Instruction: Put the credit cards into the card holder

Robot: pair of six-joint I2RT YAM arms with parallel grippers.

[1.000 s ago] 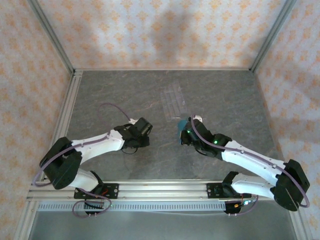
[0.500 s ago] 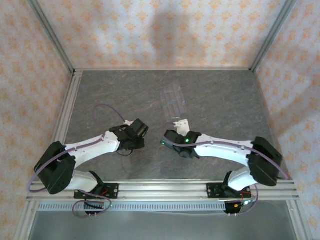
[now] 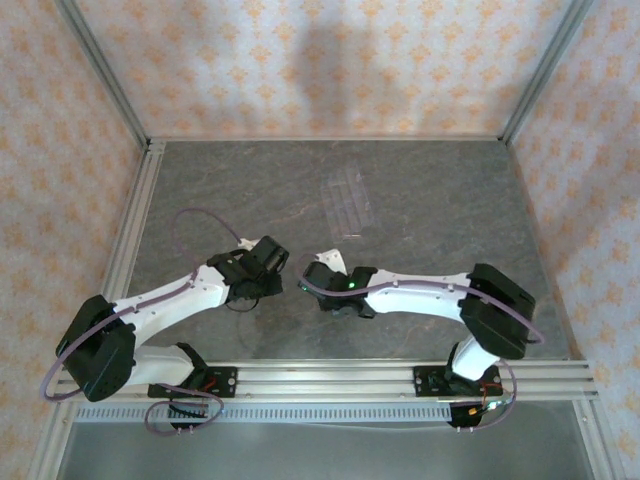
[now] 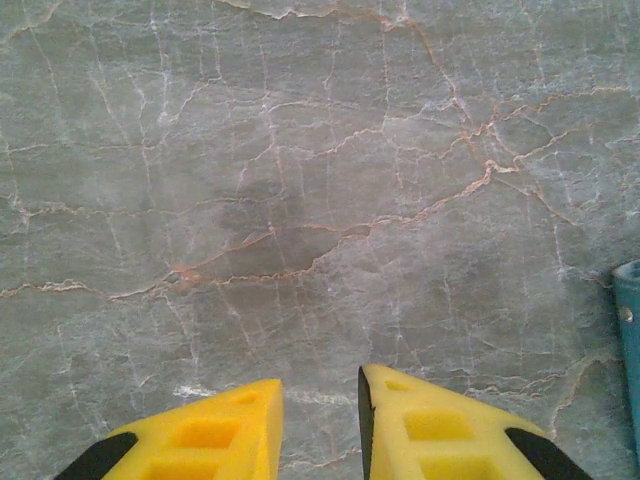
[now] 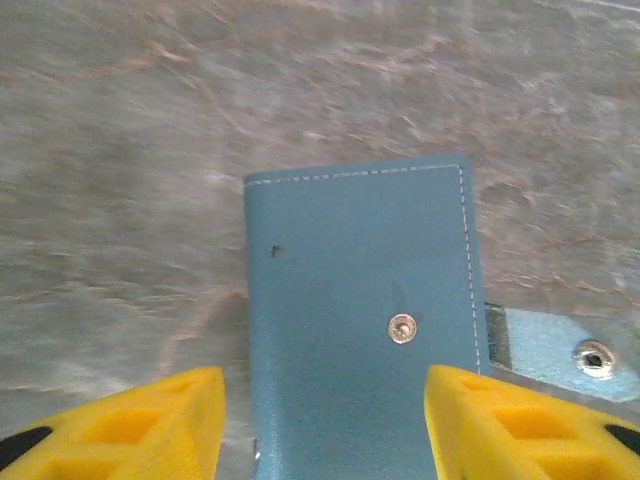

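The card holder point(image 5: 360, 320) is a teal-blue wallet with a small metal snap dot. It lies flat on the marble table, with its paler flap point(image 5: 560, 350) sticking out to the right. My right gripper point(image 5: 322, 385) is open, a yellow finger point(image 5: 150, 420) on each side of the wallet and clear of it. In the top view the right gripper point(image 3: 312, 275) sits close to the left gripper point(image 3: 268, 262). My left gripper point(image 4: 320, 385) is open by a narrow gap over bare table with nothing between its fingers. The card holder's edge point(image 4: 628, 340) shows at its far right. The credit cards are out of view.
A clear plastic slotted rack point(image 3: 347, 200) lies on the table beyond both grippers. Aluminium rails point(image 3: 130, 230) border the marble table point(image 3: 450, 220) on the left and near sides, with patterned walls behind.
My right arm swung left and nearer, carrying the card holder, then opened its jaws; the wallet now lies on the table. The left gripper shifted slightly left.
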